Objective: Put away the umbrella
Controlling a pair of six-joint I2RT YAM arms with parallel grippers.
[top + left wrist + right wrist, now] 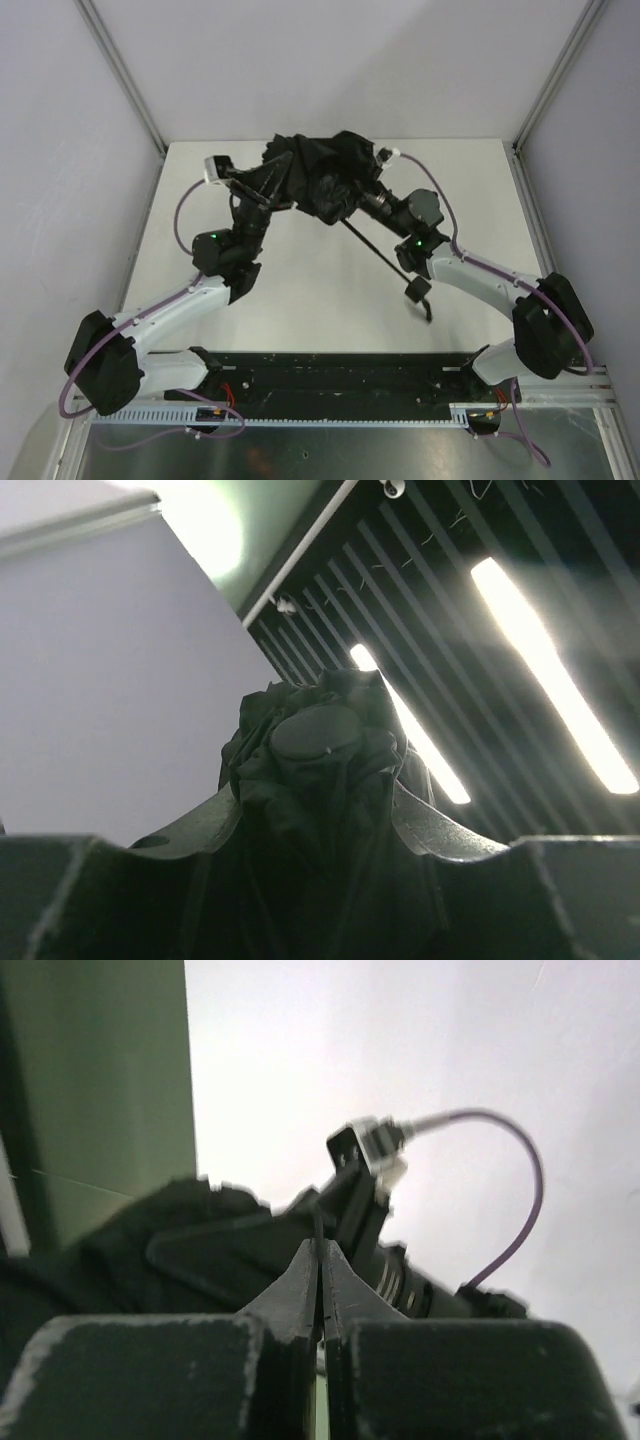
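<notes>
The umbrella (318, 178) is a bunched black fabric bundle held between both arms at the back middle of the table. Its thin shaft (375, 250) slants down to the right to the small knob handle (417, 290) and strap (429, 310). My left gripper (268, 187) is shut on the fabric's capped end; in the left wrist view the fabric (320, 745) fills the gap between the fingers (445, 830). My right gripper (362, 192) is at the bundle's right side. Its jaws (320, 1245) are pressed together on a thin dark strand of the umbrella (318, 1222).
The white table (300, 300) is closed in by pale walls and metal corner posts (120, 75). A black rail (340, 375) runs along the near edge between the arm bases. The left arm's wrist camera and purple cable (500, 1150) show in the right wrist view.
</notes>
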